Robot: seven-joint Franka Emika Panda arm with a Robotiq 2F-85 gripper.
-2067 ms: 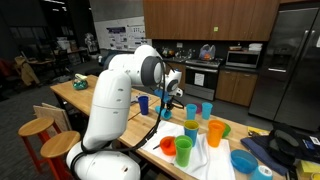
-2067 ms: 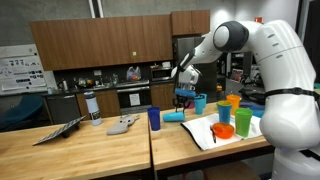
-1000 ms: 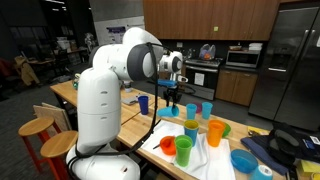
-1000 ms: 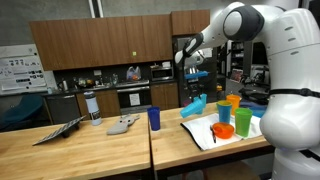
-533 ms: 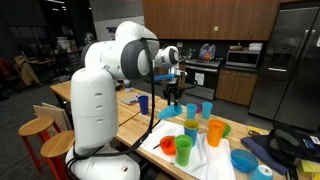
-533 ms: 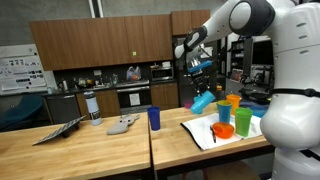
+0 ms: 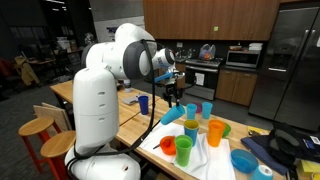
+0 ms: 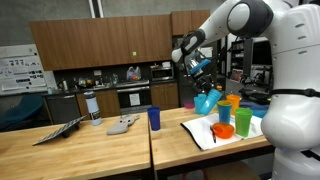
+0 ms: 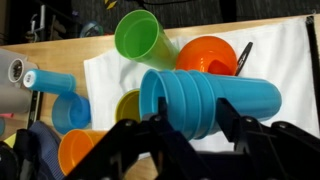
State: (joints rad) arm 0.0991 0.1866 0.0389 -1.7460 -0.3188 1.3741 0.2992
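Gripper (image 9: 195, 128) is clamped on a stack of light blue cups (image 9: 210, 98), holding it sideways in the air above the wooden table (image 9: 75, 52). Below it in the wrist view, left to right, there's a darker blue bowl (image 9: 70, 110), then a green cup (image 9: 143, 40) and an orange bowl (image 9: 203, 55) on a white cloth (image 9: 290, 60).

One tilted stack of light blue cups (image 9: 215, 100), one orange cup, one orange bowl, one green cup (image 7: 183, 152), one dark blue cup (image 7: 143, 103), one blue bowl (image 7: 243, 160), one white cloth (image 9: 285, 55), two stools (image 7: 35, 127) (image 7: 58, 143).
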